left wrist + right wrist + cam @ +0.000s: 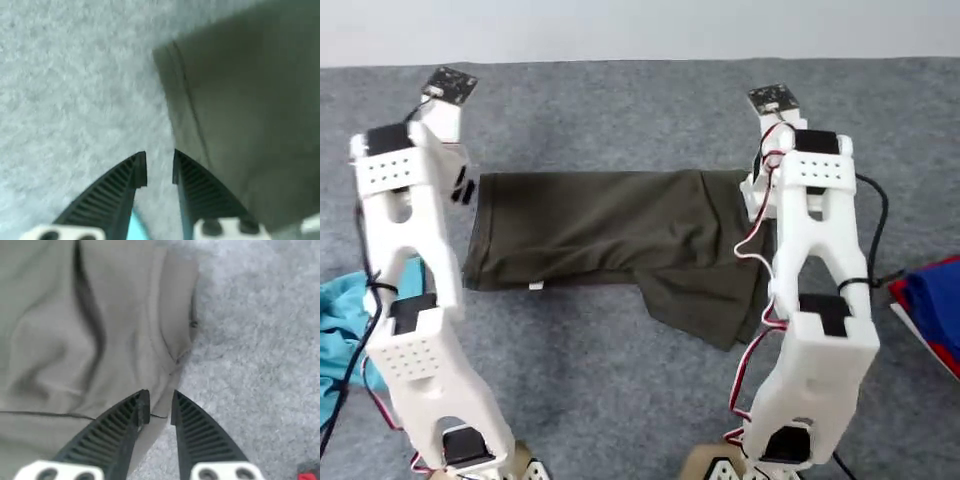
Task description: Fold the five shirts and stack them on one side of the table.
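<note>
A dark olive shirt (610, 235) lies across the middle of the grey table, folded lengthwise, with a loose flap hanging toward the front right. My left gripper (460, 186) sits at the shirt's far left corner. In the left wrist view the left gripper (159, 167) hovers over bare carpet beside the shirt's edge (240, 110), its fingers a narrow gap apart with nothing between them. My right gripper (756, 195) is at the shirt's far right corner. The right gripper (157, 407) stands just above the shirt's hem (100, 340), slightly open and holding nothing.
A teal shirt (340, 310) lies bunched at the left edge of the table. A blue and red garment (935, 300) lies at the right edge. Grey carpet (620, 110) covers the table behind and in front of the olive shirt.
</note>
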### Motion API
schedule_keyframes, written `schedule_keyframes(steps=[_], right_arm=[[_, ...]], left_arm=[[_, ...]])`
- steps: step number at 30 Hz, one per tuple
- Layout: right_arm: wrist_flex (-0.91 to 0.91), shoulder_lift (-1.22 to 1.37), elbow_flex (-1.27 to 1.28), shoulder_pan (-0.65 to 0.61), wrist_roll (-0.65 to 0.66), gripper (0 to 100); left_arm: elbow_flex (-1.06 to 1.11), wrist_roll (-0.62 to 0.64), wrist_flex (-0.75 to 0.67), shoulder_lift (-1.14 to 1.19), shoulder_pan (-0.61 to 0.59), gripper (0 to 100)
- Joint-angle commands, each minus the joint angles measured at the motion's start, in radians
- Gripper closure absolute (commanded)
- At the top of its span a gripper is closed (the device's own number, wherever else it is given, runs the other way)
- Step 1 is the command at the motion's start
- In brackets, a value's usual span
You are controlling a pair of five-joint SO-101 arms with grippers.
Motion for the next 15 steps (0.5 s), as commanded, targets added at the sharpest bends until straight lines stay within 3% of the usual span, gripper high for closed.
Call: schedule_keyframes(steps=[1,15], right_arm=[[0.068,0.025,-0.135,0.019,-0.026,91.5],[0.154,0.051,-0.186,0.088,-0.02,91.5]], left_arm=[[0.01,0.083,-0.086,-0.006,0.04,90],[-0.156,0.137,-0.1,0.226,0.054,91]])
